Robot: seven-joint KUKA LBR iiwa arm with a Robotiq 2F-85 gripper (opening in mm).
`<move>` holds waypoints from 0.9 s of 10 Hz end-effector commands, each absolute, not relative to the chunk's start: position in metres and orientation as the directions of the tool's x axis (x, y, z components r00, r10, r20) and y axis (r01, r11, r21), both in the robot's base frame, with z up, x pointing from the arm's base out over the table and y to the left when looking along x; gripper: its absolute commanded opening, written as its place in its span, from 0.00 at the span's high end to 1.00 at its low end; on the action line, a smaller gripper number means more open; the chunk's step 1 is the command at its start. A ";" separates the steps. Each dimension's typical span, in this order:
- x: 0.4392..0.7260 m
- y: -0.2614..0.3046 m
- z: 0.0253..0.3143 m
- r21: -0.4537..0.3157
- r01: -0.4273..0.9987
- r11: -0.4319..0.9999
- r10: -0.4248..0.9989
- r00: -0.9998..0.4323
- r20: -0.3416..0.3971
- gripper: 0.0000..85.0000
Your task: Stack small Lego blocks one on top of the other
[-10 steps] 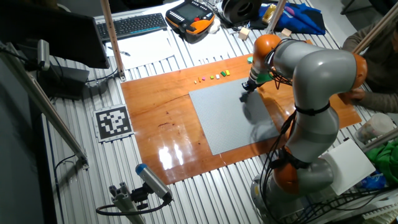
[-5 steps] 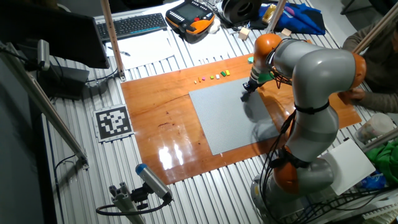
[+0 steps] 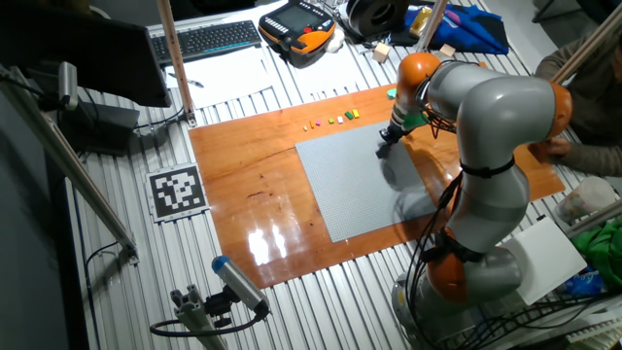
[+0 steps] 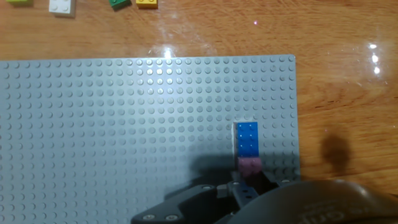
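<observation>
Baseplate (image 4: 124,124), grey, studded: blue brick (image 4: 247,139) seated near its right edge, pink brick (image 4: 250,166) touching the blue one's near end. Gripper (image 4: 239,190) low over the pink brick; finger spacing cannot be told. Loose bricks (image 3: 330,121) on wood beyond the baseplate's far edge.

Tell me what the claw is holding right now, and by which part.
Cannot be told. The claw sits low over the grey baseplate, right by the pink brick and blue brick; its fingertips are hidden.
</observation>
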State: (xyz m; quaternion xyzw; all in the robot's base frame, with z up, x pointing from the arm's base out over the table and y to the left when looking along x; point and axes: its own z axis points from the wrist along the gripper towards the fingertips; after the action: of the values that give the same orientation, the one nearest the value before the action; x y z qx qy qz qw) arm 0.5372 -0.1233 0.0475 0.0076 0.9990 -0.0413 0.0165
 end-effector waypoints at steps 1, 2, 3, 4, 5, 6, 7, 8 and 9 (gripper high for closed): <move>0.537 -0.123 0.047 -0.084 0.016 0.996 0.014 -0.999 -0.033 1.00; 0.537 -0.123 0.047 -0.084 0.015 0.996 0.012 -0.999 -0.031 1.00; 0.537 -0.124 0.047 -0.084 0.015 0.996 0.013 -0.999 -0.029 1.00; 0.537 -0.124 0.047 -0.087 0.015 0.996 0.012 -0.999 -0.029 1.00; 0.538 -0.124 0.046 -0.090 0.010 0.996 0.008 -1.000 -0.028 1.00; 0.538 -0.124 0.046 -0.087 0.010 0.996 0.008 -1.000 -0.026 1.00; 0.539 -0.124 0.045 -0.084 0.009 0.996 0.007 -1.000 -0.026 1.00; 0.539 -0.123 0.044 -0.084 0.009 0.996 0.006 -1.000 -0.029 1.00; 0.538 -0.122 0.043 -0.082 0.009 0.997 0.006 -1.000 -0.029 1.00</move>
State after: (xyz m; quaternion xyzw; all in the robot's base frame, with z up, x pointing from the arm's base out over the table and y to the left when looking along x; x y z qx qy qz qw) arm 0.5386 -0.1232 0.0441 0.0049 0.9990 -0.0419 0.0154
